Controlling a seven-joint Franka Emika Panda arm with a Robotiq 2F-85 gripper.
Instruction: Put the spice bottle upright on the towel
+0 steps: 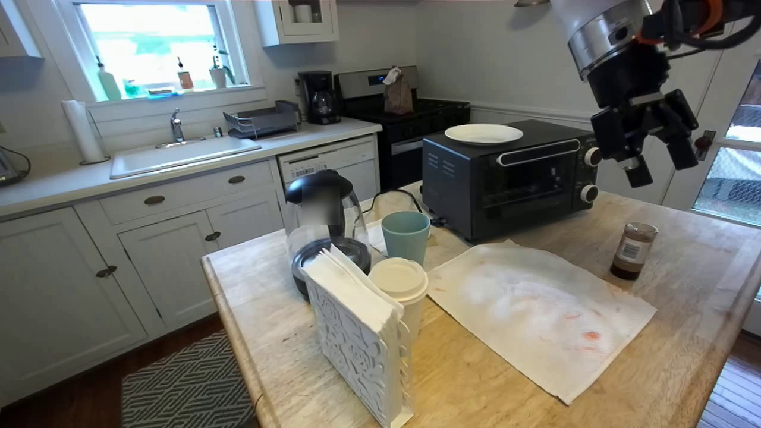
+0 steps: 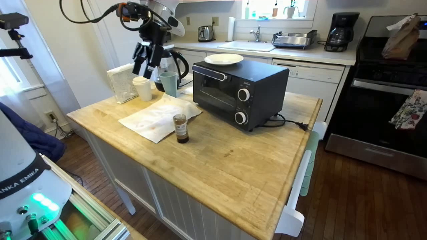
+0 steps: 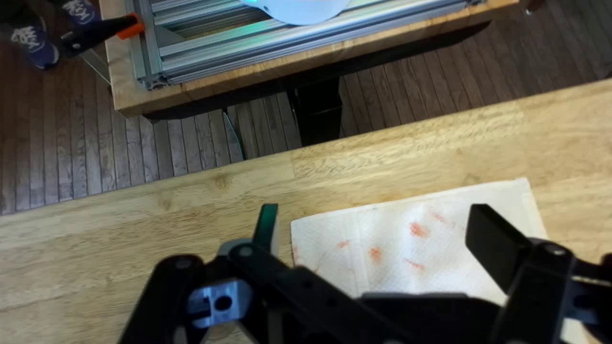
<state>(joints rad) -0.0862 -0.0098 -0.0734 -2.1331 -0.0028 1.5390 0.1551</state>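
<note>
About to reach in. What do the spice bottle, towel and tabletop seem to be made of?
Spice bottle: clear, smooth glass or hard plastic, can't tell which; its dark contents show through. Towel: probably paper, matte, with a dimpled surface in the wrist view, though thin cloth is possible. Tabletop: looks like wood, low sheen, with visible grain.

Small clear spice bottle point(image 1: 634, 252), brown contents low inside, pale label, stood on end just beside the towel point(image 1: 535, 309), which lay spread out, white, stained pinkish-red

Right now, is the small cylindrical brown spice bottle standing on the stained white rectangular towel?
No: the spice bottle stands on the pale wooden tabletop, beside the towel.
</note>
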